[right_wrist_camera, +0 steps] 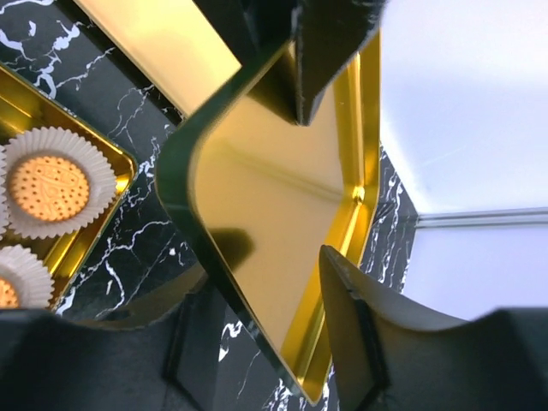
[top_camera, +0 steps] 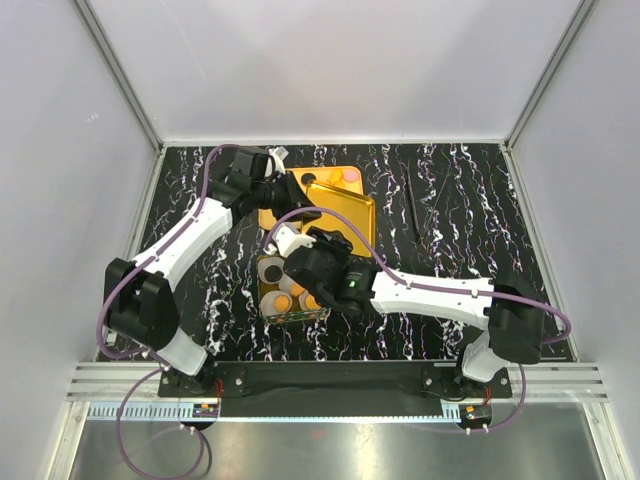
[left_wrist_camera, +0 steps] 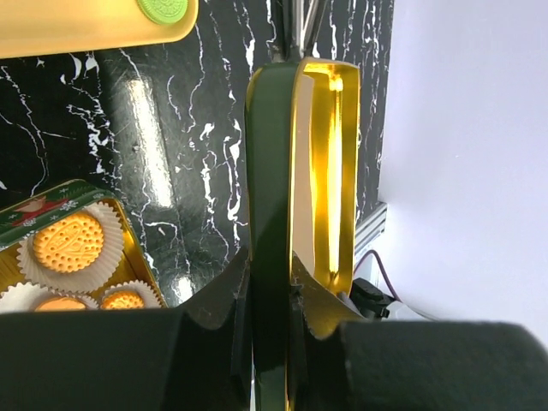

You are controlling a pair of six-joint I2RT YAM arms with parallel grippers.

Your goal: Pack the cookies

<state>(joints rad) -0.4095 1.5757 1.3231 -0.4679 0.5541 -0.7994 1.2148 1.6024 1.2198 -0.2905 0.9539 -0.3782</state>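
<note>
- The left gripper [left_wrist_camera: 272,287] is clenching the edge of the tin's lid [left_wrist_camera: 270,154], and its fingers [right_wrist_camera: 330,43] are pinching the rim from both sides.
- The lid is standing on edge above the black marbled table [left_wrist_camera: 188,128], with its dark green outside facing one way and its shiny gold inside facing the other.
- The right gripper [right_wrist_camera: 265,300] is sitting astride the lid's adjacent rim, one jaw behind the green outside and the other over the gold inside. The jaws are standing apart, and I cannot tell whether they are actually pressing on the metal.
- The open tin [left_wrist_camera: 51,201] is lying on the table near the arms' side, below and beside the raised lid.
- The cookies [left_wrist_camera: 68,241] are sitting inside the tin, each orange disc resting in its own white paper cup [left_wrist_camera: 103,224]. From above, several of them are showing beside the right arm's wrist, which is covering part of the tin.
- A yellow tray [left_wrist_camera: 77,21] is lying farther back on the table, just beyond the lid.
- A green cookie [left_wrist_camera: 164,8] is lying on that tray, and the overhead view is also showing a pink cookie [top_camera: 350,175] and a black cookie [top_camera: 308,181] there.
</note>
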